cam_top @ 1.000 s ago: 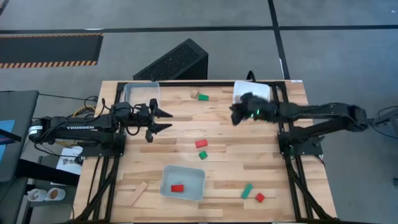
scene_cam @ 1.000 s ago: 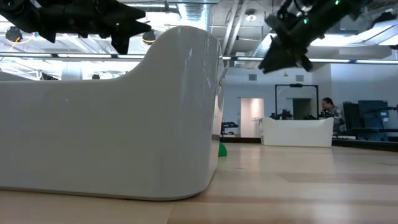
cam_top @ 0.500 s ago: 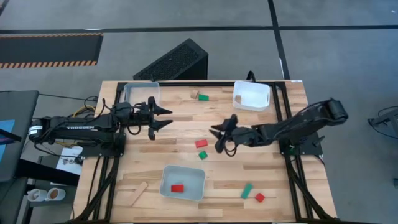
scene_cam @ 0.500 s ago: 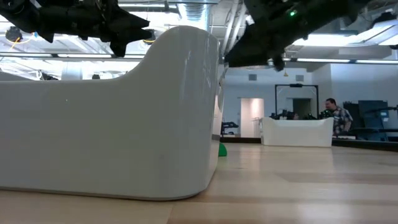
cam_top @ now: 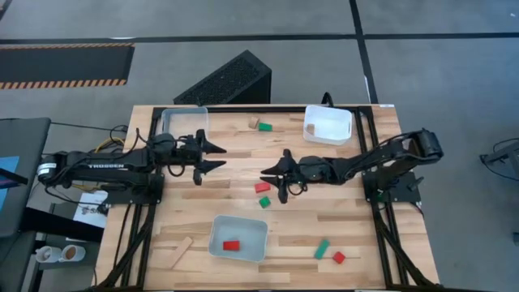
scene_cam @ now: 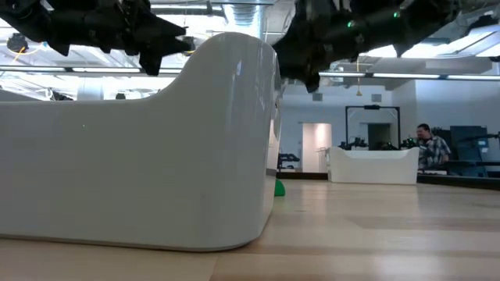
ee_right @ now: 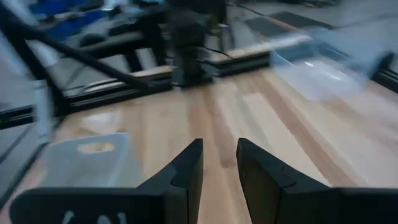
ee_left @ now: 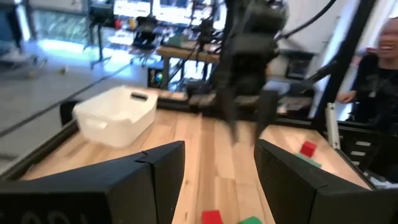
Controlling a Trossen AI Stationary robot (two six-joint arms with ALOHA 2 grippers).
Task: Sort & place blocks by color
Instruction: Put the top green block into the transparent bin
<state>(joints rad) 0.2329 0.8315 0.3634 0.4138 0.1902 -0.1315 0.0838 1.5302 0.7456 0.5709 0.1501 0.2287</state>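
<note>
Wooden slats make the table (cam_top: 340,207), seen from above with blocks scattered over it. Near the centre lie a red block (cam_top: 263,187) and, just beside it toward the front edge, a green block (cam_top: 264,202). The right gripper (cam_top: 271,180) hangs over the table's middle next to those two, fingers spread and empty. The left gripper (cam_top: 217,156) hovers near the left edge by the clear tray (cam_top: 184,120) in the back left corner, fingers also apart with nothing between them. A white tray (cam_top: 328,125) sits at the back right corner; between the two back trays lie a plain block (cam_top: 253,122) and a second green block (cam_top: 265,126). A front tray (cam_top: 239,238) holds a red block (cam_top: 232,245); a plain bar (cam_top: 179,250) lies toward the front left corner, and a green bar (cam_top: 323,248) and a red cube (cam_top: 338,258) toward the front right. In the low view, a tray wall (scene_cam: 141,156) fills the near ground, a green piece (scene_cam: 279,188) peeks out behind it, and both arms hang overhead. The left wrist view looks past its parted fingers (ee_left: 155,174) at the other arm, the white tray (ee_left: 116,114) and red (ee_left: 212,217) and green (ee_left: 251,220) blocks. The right wrist view shows its fingers (ee_right: 186,168) parted over bare wood.
</note>
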